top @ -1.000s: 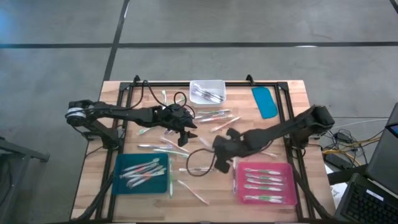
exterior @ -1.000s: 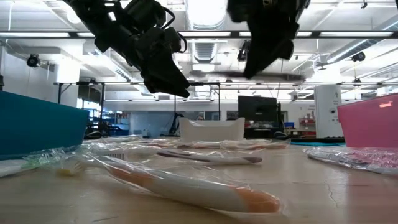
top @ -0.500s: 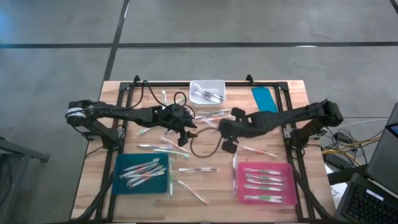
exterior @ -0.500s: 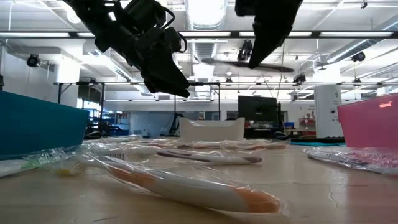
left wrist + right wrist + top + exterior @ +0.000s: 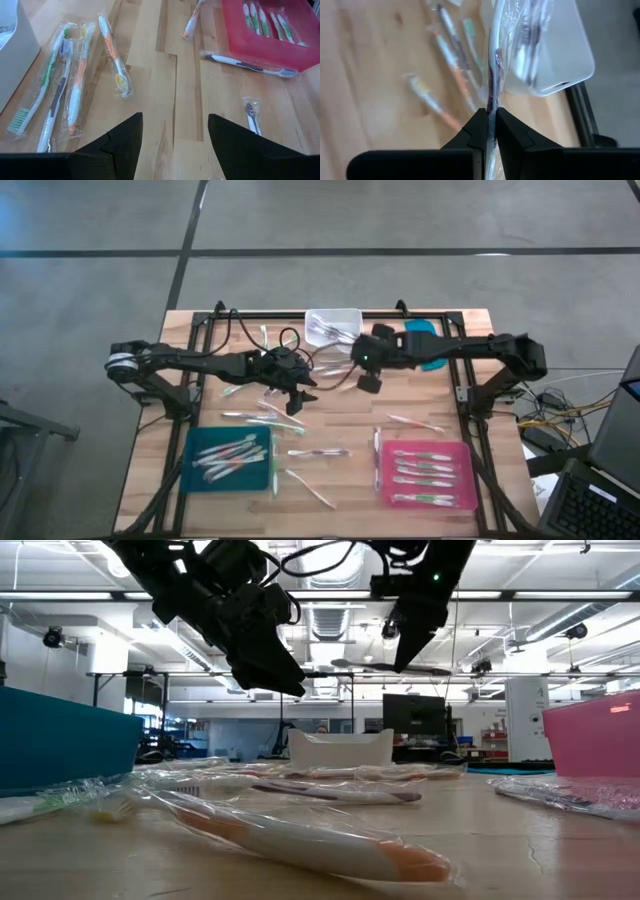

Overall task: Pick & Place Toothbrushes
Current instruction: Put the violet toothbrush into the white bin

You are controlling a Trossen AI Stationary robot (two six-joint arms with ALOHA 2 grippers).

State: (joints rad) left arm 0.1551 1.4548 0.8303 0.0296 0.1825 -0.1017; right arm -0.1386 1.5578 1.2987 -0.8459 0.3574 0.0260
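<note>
My right gripper (image 5: 490,116) is shut on a toothbrush (image 5: 493,75) in a clear wrapper. It holds the brush in the air beside the white bin (image 5: 333,327), which has several wrapped brushes inside. In the low view this gripper (image 5: 403,660) is high above the table. My left gripper (image 5: 175,145) stands open above the table's middle (image 5: 297,397) with nothing between its fingers. Loose wrapped toothbrushes (image 5: 75,95) lie flat on the wood in front of it. More lie in the teal tray (image 5: 228,460) and the pink tray (image 5: 425,475). My right gripper pinches the wrapped toothbrush between its two fingers, on the dark stretch of the handle (image 5: 491,100) with the clear film around it. The fingers slant down from the table's right side. The brush is lifted clear of the table, its far part reaching toward the bin.
A teal lid (image 5: 425,343) lies at the far right of the table. A black frame (image 5: 455,370) borders the work area. Single brushes lie between the two trays (image 5: 320,452) and beside the pink tray (image 5: 240,61). A dark cable (image 5: 300,340) loops near the bin.
My right gripper, still shut on the wrapped toothbrush, has swung from the table's near middle toward the far edge and the white bin. It rose a little and rolled at the wrist. The brush went with it, clear of the table.
</note>
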